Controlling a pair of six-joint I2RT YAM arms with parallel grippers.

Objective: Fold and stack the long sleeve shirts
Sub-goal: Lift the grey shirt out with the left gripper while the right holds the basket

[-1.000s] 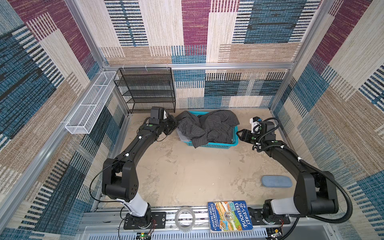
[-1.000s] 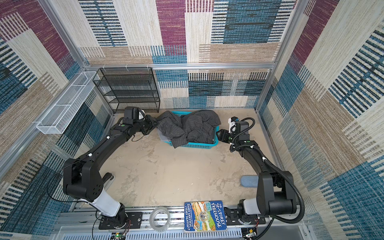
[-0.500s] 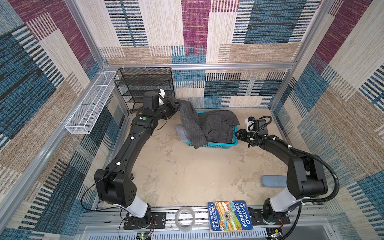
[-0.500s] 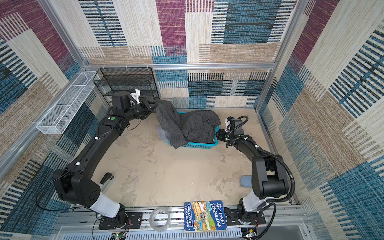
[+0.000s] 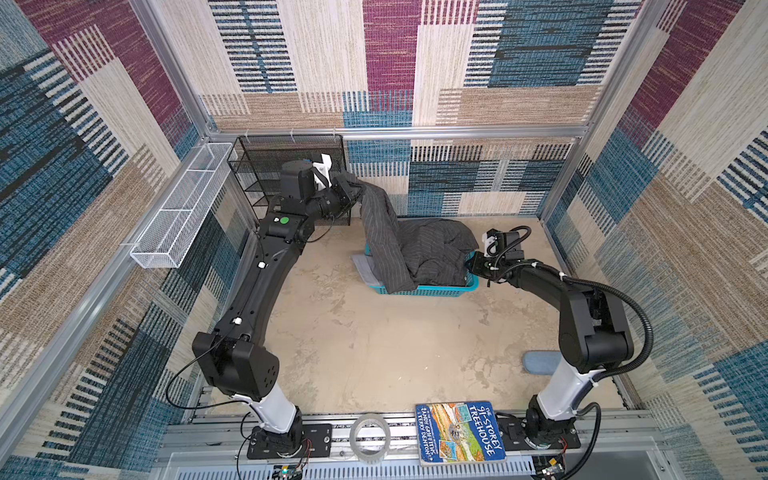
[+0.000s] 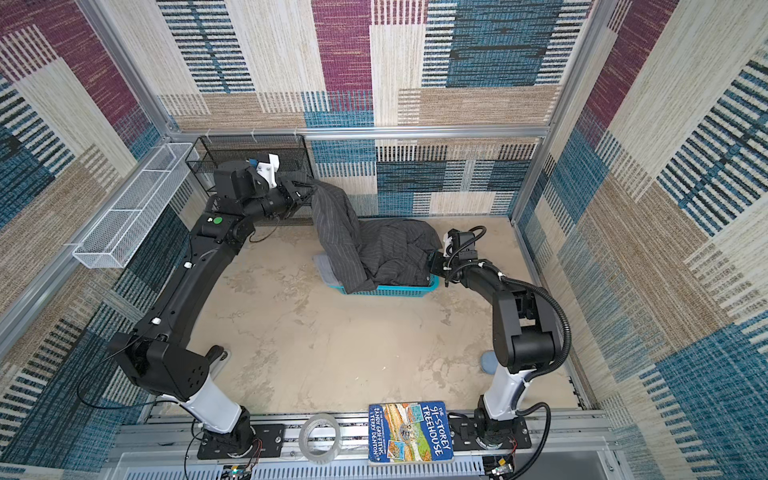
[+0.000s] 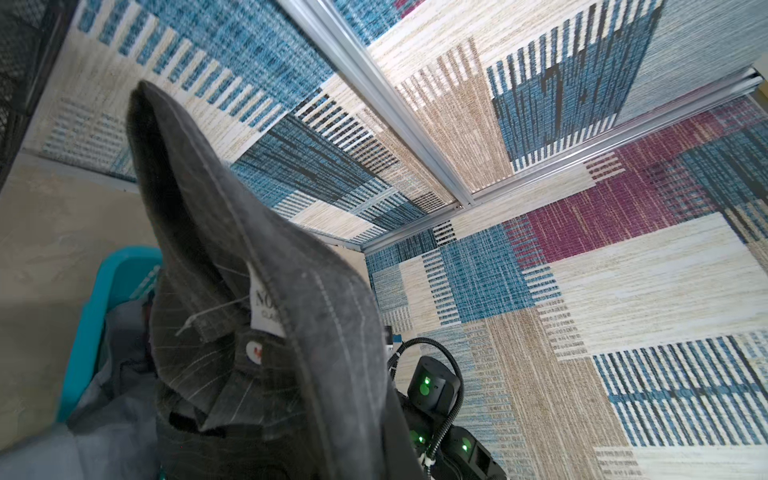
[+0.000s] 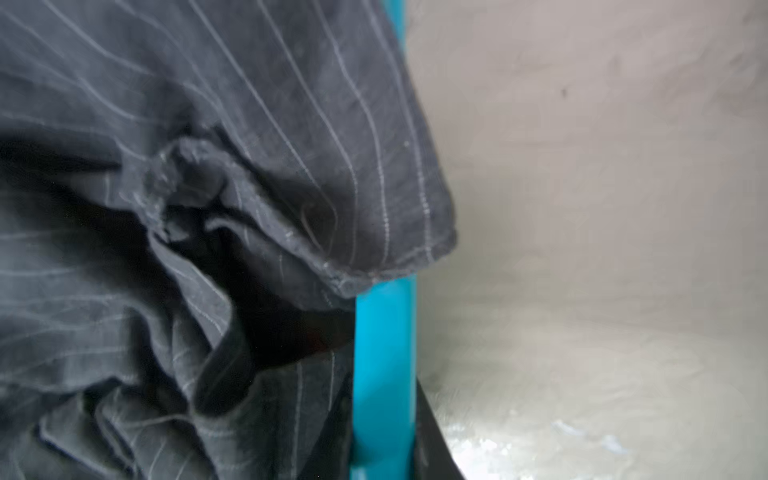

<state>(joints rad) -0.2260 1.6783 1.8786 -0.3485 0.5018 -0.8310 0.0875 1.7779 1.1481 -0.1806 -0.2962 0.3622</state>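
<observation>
in both top views the left end effector [image 5: 356, 193] is raised beside the black mesh rack [image 5: 286, 166] and pressed together on a fold of the long sleeve shirt [image 5: 419, 253]. one band of charcoal pinstripe cloth slopes up to it, and the bulk lies heaped in the teal basket [image 5: 436, 289] (likely a lift to draw the shirt free before folding). the right end effector [image 6: 432, 262] sits low at the basket's corner, against the shirt's edge. its jaws are pinching the basket's rim. the tabletop [image 5: 374, 345] is a mottled beige sheet. a blue-grey pad [image 5: 540, 361] lies on it by the right arm's base. a book [image 5: 459, 432] and a tape roll [image 5: 370, 436] sit on the front rail. patterned woven panels [image 5: 390, 54] wall the cell, and a white wire tray [image 5: 178, 216] hangs on the left side.

the left wrist view shows the collar with its white label [image 7: 266, 309] close to the lens, and a pale grey cloth [image 7: 112, 399] in the basket.

the right wrist view shows a hemmed shirt edge drooping over the teal rim [image 8: 384, 357].
</observation>
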